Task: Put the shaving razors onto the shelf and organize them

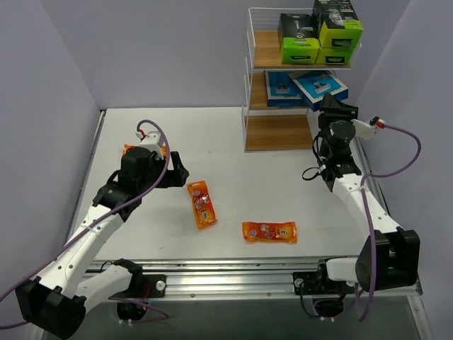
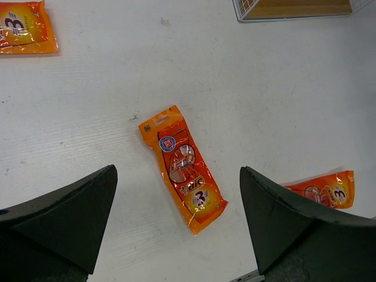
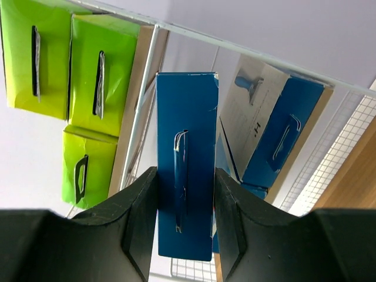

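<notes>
The shelf [image 1: 277, 132] stands at the back right. Its top tier holds black-and-lime razor boxes [image 1: 299, 39], its middle tier blue razor packs [image 1: 284, 88]. My right gripper [image 1: 334, 108] is at the middle tier's front right corner. In the right wrist view it [image 3: 187, 217] is shut on an upright blue razor pack [image 3: 187, 135], with lime boxes [image 3: 100, 73] to the left. My left gripper [image 1: 177, 170] hangs open over the table. An orange razor packet [image 2: 183, 170] lies flat between and below its fingers, untouched; the same packet [image 1: 202, 204] shows from above.
A second orange packet [image 1: 269, 231] lies near the front edge, seen also as the packet [image 2: 326, 189] at the right. A third packet [image 1: 131, 149] lies partly behind the left arm. The shelf's bottom board is bare wood. Purple walls close in both sides.
</notes>
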### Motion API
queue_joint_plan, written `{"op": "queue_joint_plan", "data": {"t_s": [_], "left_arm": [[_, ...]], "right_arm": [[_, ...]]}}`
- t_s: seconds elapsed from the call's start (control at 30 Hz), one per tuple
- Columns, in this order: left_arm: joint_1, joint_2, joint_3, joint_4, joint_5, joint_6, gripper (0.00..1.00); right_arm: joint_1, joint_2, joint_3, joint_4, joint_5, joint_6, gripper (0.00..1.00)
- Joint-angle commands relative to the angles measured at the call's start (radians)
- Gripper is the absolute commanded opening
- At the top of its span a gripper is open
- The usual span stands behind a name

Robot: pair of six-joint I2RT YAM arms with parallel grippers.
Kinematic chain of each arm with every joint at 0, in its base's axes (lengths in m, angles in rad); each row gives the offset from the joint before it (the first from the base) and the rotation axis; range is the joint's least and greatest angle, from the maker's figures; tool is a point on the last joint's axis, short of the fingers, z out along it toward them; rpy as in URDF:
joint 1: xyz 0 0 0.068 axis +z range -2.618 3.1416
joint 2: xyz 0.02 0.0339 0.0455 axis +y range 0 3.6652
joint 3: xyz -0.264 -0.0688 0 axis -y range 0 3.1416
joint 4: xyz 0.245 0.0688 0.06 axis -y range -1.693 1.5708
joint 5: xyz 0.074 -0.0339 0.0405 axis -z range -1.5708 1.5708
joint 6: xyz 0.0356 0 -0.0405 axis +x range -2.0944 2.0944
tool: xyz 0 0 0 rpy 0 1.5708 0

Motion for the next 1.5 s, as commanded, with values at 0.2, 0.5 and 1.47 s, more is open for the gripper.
{"op": "queue_joint_plan", "data": {"t_s": [0.2, 0.5, 1.47], "left_arm": [[-0.007, 0.005, 0.032, 0.010, 0.029, 0.015, 0.94], [-0.009, 0.010, 0.032, 0.012, 0.038, 0.014, 0.94], [-0.007, 0.010, 0.032, 0.007, 0.045, 0.010, 0.94]], "right_arm": [[-0.010, 0.052, 0.084, 0.122, 0.081, 0.025, 0.00], [-0.010, 0.079, 0.095, 0.088, 0.086, 0.014, 0.13], [-0.027, 0.090, 0.190, -0.251, -0.239, -0.003, 0.52]]}}
